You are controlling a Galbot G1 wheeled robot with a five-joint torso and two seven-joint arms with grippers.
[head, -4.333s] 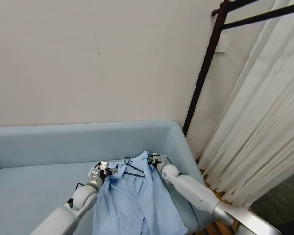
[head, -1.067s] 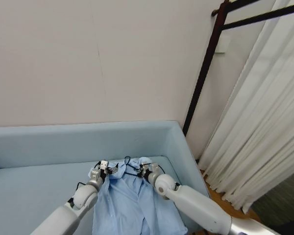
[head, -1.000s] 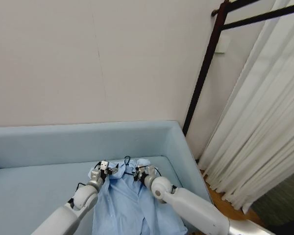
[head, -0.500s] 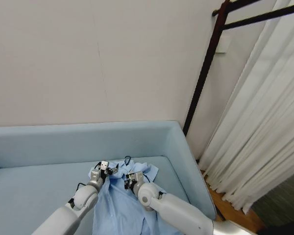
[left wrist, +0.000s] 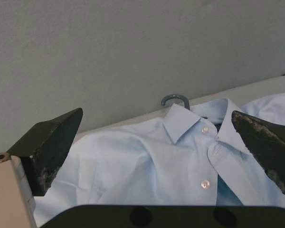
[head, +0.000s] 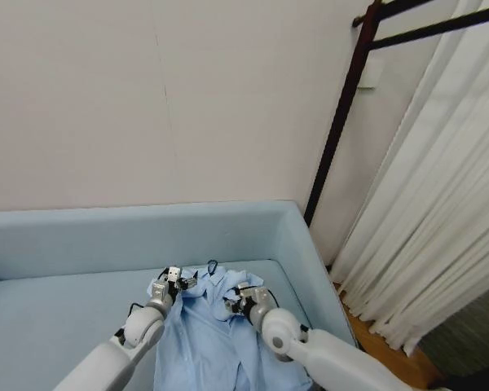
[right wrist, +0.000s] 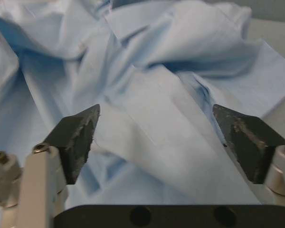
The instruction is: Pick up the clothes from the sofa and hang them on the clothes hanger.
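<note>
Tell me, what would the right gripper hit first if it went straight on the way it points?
Probably the light blue shirt: one of its folds lies straight ahead of the open right gripper, though how far off is unclear.

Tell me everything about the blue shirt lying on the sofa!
The shirt is light blue, thin cloth, with a pointed collar and small pale buttons. It lies crumpled, front up, on the pale blue sofa. A hanger hook pokes out at its collar. The open left gripper and open right gripper sit at its top end, neither shut on it.
</note>
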